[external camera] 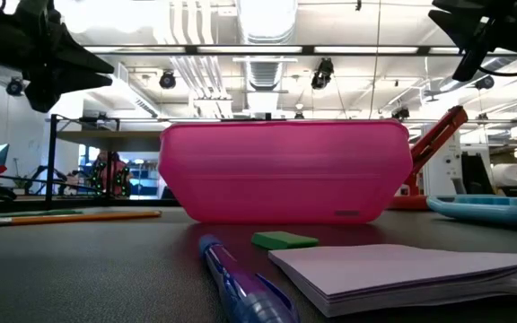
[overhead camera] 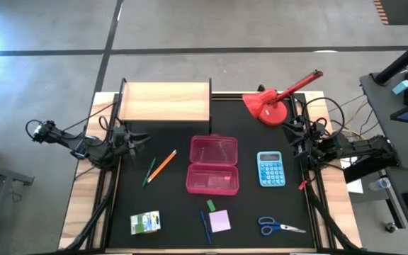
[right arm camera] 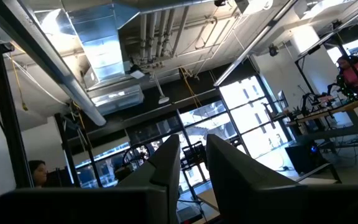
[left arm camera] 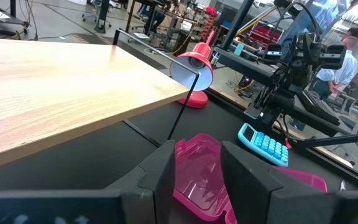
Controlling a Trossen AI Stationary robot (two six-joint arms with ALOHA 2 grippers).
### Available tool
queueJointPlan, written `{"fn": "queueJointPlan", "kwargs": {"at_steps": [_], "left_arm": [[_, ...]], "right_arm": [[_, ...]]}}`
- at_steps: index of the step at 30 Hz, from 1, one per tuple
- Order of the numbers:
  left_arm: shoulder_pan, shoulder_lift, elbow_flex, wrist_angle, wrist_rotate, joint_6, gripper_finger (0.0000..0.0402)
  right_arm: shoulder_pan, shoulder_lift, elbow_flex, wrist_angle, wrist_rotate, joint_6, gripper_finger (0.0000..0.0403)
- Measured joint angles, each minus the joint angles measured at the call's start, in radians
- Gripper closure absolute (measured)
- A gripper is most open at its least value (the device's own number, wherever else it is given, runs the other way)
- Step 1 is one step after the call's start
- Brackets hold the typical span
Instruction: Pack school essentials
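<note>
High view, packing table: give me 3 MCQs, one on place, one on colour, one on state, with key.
1. Where is the scissors?
A. inside the case
B. at the near edge, below the calculator
C. on the wooden shelf

2. What colour is the pencil case?
A. pink
B. green
C. yellow

3. What state is the case in?
A. shut
B. open, no stationery in it
C. open, pencil inside

Key:
1 B: the scissors lies on the mat, near edge, right of the sticky pad.
2 A: both halves are pink.
3 B: it lies open; the pencil lies on the mat to its left.
</note>
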State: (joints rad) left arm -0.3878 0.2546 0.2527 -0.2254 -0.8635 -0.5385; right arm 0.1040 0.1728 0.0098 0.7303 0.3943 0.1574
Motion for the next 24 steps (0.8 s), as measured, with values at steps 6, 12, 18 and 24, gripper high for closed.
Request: {"fn": "queueJointPlan", "kwargs": {"at_steps": [6,12,18,24], "left_arm": [[0.0,0.0,0.0,0.0,0.0,0.0,0.0291],[0.0,0.0,0.0,0.0,0.0,0.0,0.0291],[0.0,0.0,0.0,0.0,-0.001,0.038,0.0291],[0.0,0.0,0.0,0.001,-0.005,0.238,0.0291]], "right_arm": [[0.0,0.0,0.0,0.0,0.0,0.0,0.0332],[0.0,0.0,0.0,0.0,0.0,0.0,0.0332],[0.0,0.0,0.0,0.0,0.0,0.0,0.0332],[0.0,0.0,0.0,0.0,0.0,0.0,0.0332]]}}
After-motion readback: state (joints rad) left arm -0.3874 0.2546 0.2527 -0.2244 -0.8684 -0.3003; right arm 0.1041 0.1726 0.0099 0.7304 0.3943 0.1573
